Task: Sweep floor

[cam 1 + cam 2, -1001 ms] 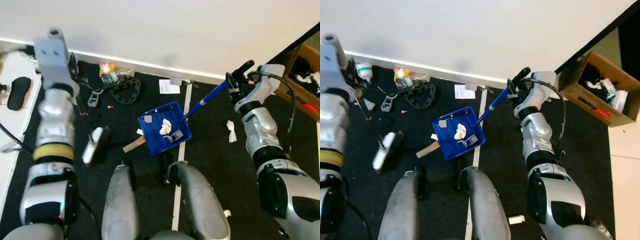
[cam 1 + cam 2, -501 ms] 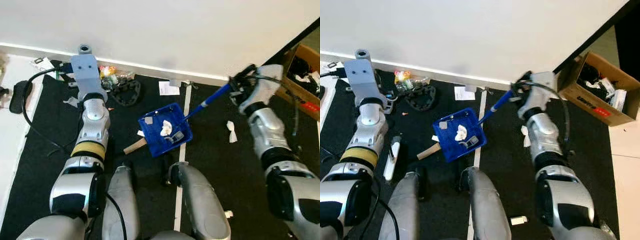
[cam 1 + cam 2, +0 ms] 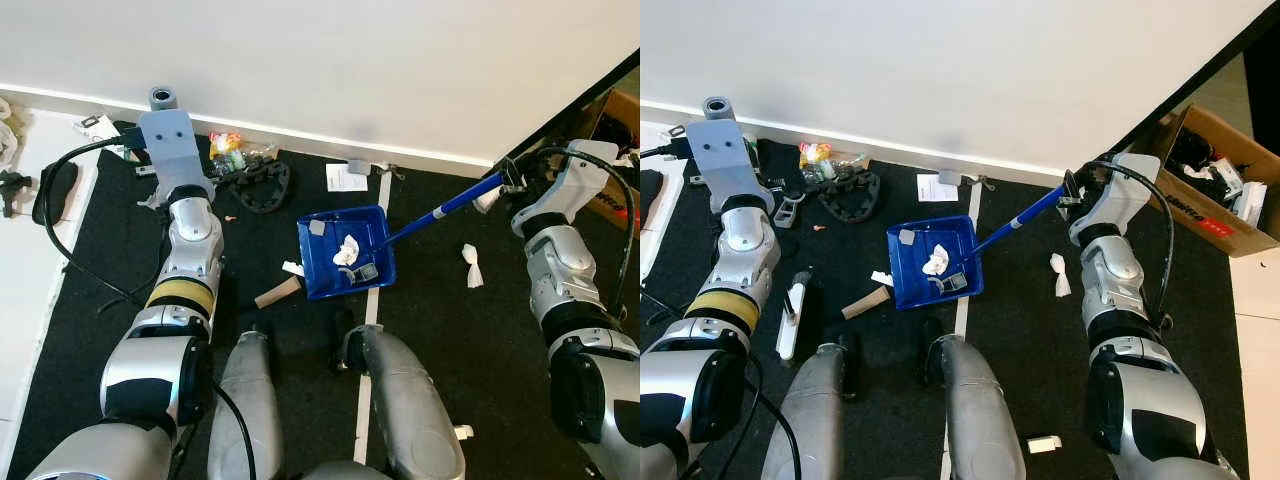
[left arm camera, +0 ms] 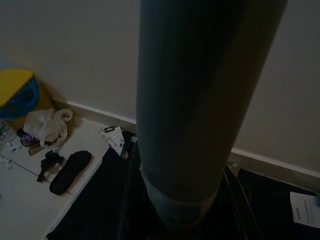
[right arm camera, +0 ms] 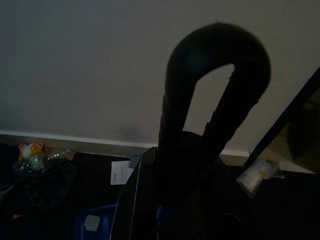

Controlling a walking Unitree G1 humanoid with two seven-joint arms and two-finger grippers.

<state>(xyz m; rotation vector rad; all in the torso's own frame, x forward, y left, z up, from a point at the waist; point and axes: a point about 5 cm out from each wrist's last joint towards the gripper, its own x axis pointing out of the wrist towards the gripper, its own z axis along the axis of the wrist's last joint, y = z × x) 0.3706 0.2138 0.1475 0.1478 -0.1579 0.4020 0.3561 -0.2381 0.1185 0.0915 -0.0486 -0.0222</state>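
Observation:
A blue dustpan (image 3: 322,262) lies on the black mat before my feet, holding crumpled white paper (image 3: 347,249) and small scraps. Its long blue handle (image 3: 440,210) slopes up to my right gripper (image 3: 505,187), which is shut on the black looped handle end (image 5: 215,55). My left arm is raised towards the wall, and my left gripper (image 4: 182,212) is shut on a thick dark broom handle (image 4: 200,100). The white broom head (image 3: 790,322) rests on the mat by my left leg. A white tissue (image 3: 472,264) lies loose on the mat, right of the dustpan.
A wooden piece (image 3: 865,300) lies left of the dustpan. A black chain-like object (image 3: 848,192), snack wrappers (image 3: 815,153) and a paper sheet (image 3: 937,187) lie along the wall. An open cardboard box (image 3: 1215,175) stands at far right. White flooring (image 3: 40,260) borders the mat on the left.
My left arm has swung in from the left edge to point at the wall, and the broom head moved only slightly. My right gripper has moved right, and the dustpan turned slightly.

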